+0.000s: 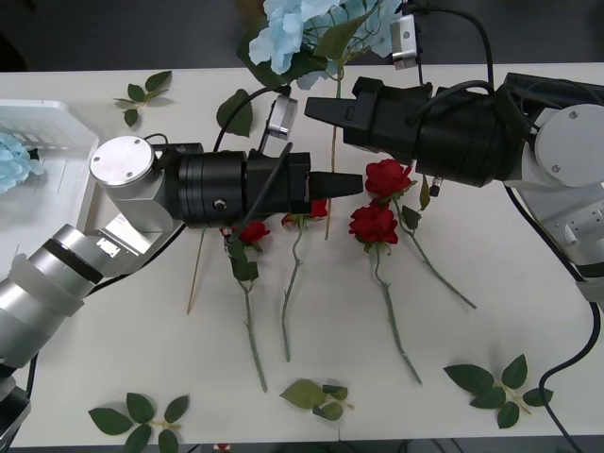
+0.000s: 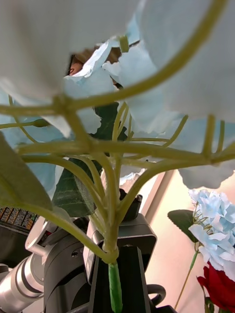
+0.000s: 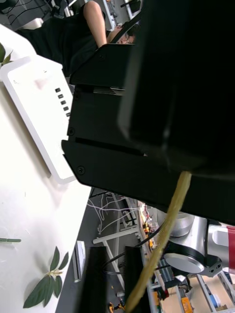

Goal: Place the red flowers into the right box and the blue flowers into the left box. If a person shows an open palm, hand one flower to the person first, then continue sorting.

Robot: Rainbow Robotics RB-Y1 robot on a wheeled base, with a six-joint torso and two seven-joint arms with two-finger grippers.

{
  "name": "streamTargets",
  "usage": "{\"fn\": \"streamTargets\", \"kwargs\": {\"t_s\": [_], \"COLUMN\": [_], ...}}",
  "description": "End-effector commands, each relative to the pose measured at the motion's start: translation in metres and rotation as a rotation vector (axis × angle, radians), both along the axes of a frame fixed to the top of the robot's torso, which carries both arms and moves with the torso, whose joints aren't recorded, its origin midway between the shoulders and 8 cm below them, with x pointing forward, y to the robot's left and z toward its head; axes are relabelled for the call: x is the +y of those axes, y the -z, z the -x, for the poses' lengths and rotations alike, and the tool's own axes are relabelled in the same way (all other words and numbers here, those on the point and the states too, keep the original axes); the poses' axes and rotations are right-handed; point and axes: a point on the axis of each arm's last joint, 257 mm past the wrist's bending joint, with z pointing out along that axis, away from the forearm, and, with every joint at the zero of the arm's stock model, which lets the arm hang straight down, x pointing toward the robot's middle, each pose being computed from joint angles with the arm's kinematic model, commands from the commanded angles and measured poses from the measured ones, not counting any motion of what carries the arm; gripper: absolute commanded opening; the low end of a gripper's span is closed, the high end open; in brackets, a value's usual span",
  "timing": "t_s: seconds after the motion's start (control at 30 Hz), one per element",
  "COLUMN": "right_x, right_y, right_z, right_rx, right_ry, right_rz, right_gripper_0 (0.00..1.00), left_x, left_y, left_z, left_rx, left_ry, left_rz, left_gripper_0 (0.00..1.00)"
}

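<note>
The left box sits at the table's left edge with one blue flower lying in it. The right box stands at the table's edge in the left wrist view; its contents are hidden. No writing is legible. Four red flowers lie mid-table, beside and under the arms. The right gripper is clamped on the stem of a blue flower raised over the far edge; its wrist view shows the green stem rising between the fingers. The left gripper points right, just above the roses; whether its fingers are apart or together cannot be told.
</note>
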Motion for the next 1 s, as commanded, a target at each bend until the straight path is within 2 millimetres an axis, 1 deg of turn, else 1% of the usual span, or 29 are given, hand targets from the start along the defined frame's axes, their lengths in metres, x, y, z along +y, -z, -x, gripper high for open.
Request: {"fn": "streamTargets", "kwargs": {"t_s": [0.03,0.13,0.2,0.23,0.27,0.3,0.37,0.4,0.53,0.7,0.87,0.93,1.0], "right_x": [0.001,-0.004,-0.009,-0.014,-0.017,-0.021,-0.029,-0.035,-0.049,-0.055,-0.070,-0.082,-0.102], "right_y": [-0.009,-0.009,-0.010,-0.010,-0.011,-0.010,-0.010,-0.010,-0.013,-0.015,-0.012,-0.007,0.008], "right_z": [0.004,0.001,0.000,-0.002,-0.004,-0.005,-0.006,-0.006,-0.005,-0.001,-0.005,-0.008,-0.014], "right_rx": [-0.041,-0.042,-0.042,-0.043,-0.045,-0.046,-0.046,-0.046,-0.053,-0.050,-0.041,-0.032,-0.029], "right_ry": [-0.004,0.011,0.018,0.030,0.037,0.043,0.049,0.050,0.045,0.031,0.063,0.087,0.130], "right_rz": [-0.004,-0.010,-0.015,-0.019,-0.021,-0.020,-0.014,-0.008,0.015,0.018,0.008,0.013,0.068], "right_gripper_0": [0.00,0.01,0.24,0.61,0.79,0.88,0.98,1.00,1.00,1.00,1.00,1.00,1.00], "left_x": [-0.024,-0.024,-0.023,-0.024,-0.023,-0.023,-0.024,-0.024,-0.023,-0.023,-0.023,-0.022,-0.021], "left_y": [-0.033,-0.032,-0.031,-0.032,-0.032,-0.032,-0.033,-0.033,-0.033,-0.033,-0.033,-0.033,-0.032], "left_z": [0.016,0.016,0.016,0.016,0.016,0.016,0.016,0.016,0.016,0.016,0.016,0.016,0.015], "left_rx": [-0.072,-0.072,-0.073,-0.077,-0.073,-0.075,-0.074,-0.074,-0.072,-0.071,-0.072,-0.071,-0.070], "left_ry": [0.062,0.062,0.060,0.062,0.061,0.061,0.062,0.062,0.062,0.062,0.062,0.061,0.059], "left_rz": [0.041,0.038,0.039,0.040,0.041,0.041,0.042,0.043,0.045,0.046,0.045,0.044,0.041], "left_gripper_0": [0.00,0.00,0.00,0.00,0.00,0.00,0.00,0.00,0.00,0.00,0.00,0.00,0.00]}}
